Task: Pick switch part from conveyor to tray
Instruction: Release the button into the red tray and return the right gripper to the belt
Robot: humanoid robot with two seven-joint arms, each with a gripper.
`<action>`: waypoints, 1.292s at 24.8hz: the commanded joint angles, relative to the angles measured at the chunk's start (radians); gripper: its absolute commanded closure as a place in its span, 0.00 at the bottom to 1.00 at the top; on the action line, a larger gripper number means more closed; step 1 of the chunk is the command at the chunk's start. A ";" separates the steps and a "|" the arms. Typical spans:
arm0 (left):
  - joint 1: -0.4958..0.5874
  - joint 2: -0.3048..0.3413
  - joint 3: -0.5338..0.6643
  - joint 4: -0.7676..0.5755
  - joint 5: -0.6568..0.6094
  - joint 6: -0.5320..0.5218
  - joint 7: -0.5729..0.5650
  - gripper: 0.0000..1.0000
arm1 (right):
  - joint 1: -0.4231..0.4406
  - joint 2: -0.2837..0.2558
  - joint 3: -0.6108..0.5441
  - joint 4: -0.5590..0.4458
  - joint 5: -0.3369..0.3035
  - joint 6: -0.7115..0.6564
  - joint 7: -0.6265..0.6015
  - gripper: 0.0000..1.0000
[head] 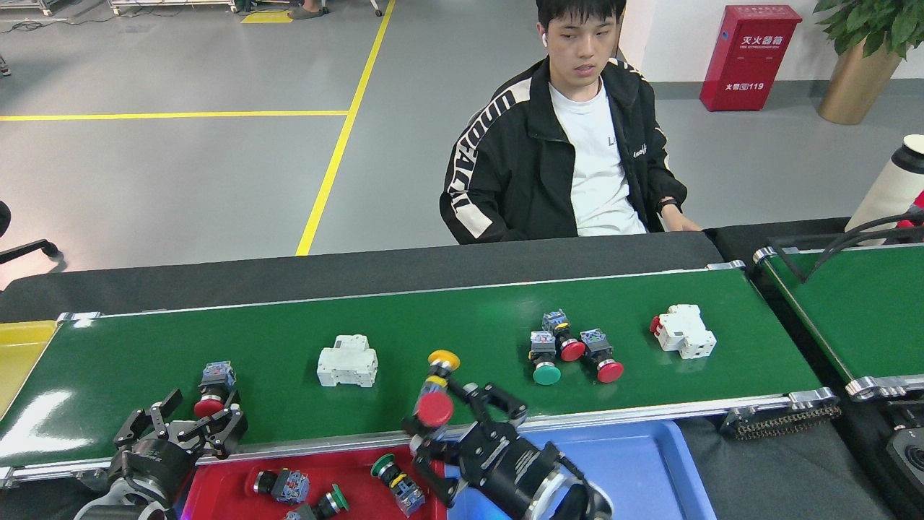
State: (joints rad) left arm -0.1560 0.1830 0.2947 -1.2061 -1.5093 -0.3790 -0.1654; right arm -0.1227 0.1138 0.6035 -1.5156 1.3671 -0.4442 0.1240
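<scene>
red-capped switch part [434, 409] sits clamped in the right claw [444, 426], lifted off the conveyor [447, 318] at its near rail, a yellow-capped one [442, 360] just beyond it. red tray [216, 480] lies just below-left of the claw, blue tray [635, 469] to its right; pose looks set for a drop into red, which already holds switches. left claw [180, 426] spread wide, holding nothing, fingers around another red switch [211, 390] on the belt, likely queued for the next grab.
</scene>
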 commanded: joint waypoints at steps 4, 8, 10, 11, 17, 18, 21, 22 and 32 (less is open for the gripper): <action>-0.017 0.013 0.004 -0.006 0.021 -0.032 0.012 0.96 | -0.009 0.038 0.061 0.003 -0.006 0.094 0.048 0.01; 0.010 0.015 0.007 -0.035 0.083 -0.072 0.018 0.96 | -0.020 0.046 0.039 -0.001 -0.011 0.121 0.048 0.01; 0.041 0.018 0.018 -0.092 0.104 -0.126 0.020 0.96 | -0.040 0.047 -0.037 -0.014 -0.011 0.180 0.043 0.01; 0.062 0.021 0.021 -0.125 0.124 -0.173 0.020 0.95 | -0.052 0.049 -0.086 -0.021 -0.013 0.219 0.042 0.01; 0.331 0.032 0.035 -0.391 0.156 -0.406 0.040 0.95 | -0.069 0.033 -0.340 -0.044 -0.013 0.346 0.009 0.01; 0.366 0.036 0.038 -0.426 0.155 -0.406 0.047 0.95 | -0.054 0.026 -0.376 -0.057 -0.011 0.354 -0.007 0.01; 0.432 0.067 0.034 -0.461 0.141 -0.406 0.053 0.94 | 0.038 -0.008 -0.456 -0.118 -0.013 0.374 -0.021 0.01; 0.434 0.072 0.032 -0.457 0.132 -0.406 0.056 0.85 | 0.078 -0.008 -0.473 -0.129 -0.011 0.380 -0.040 0.01; 0.454 0.056 0.050 -0.443 0.139 -0.406 0.113 0.00 | 0.270 -0.059 -0.481 -0.193 -0.005 0.384 -0.147 0.01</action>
State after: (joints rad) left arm 0.2982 0.2382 0.3350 -1.6416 -1.3765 -0.7815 -0.0644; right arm 0.1608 0.0559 0.1231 -1.6951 1.3605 -0.0614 -0.0088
